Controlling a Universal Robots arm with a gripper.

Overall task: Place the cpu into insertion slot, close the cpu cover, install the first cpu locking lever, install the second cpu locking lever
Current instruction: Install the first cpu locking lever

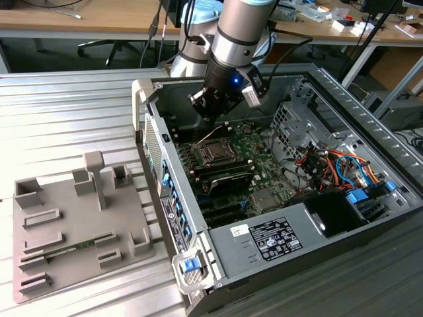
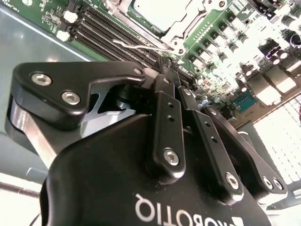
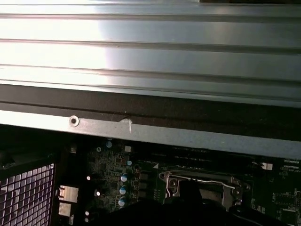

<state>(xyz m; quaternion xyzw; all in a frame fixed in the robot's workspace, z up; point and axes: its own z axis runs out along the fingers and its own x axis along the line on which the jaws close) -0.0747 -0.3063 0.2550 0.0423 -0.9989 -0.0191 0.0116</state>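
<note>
Open PC case [image 1: 198, 244] on ribbed metal table [image 1: 66, 112], grey fixture tray [image 1: 66, 231] beside it — wooden desks [image 1: 86, 20] behind

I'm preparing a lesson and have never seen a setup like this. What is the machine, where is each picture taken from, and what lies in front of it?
It is a robot arm with a gripper hanging over an open computer case on a ribbed metal table. The exterior view comes from a camera off the arm; both wrist views come from cameras on the arm. Below the gripper sits the green motherboard with the cpu in its socket and the cpu cover framing it. A grey parts tray lies at the exterior view's left. I cannot tell whether anything is held.
</note>
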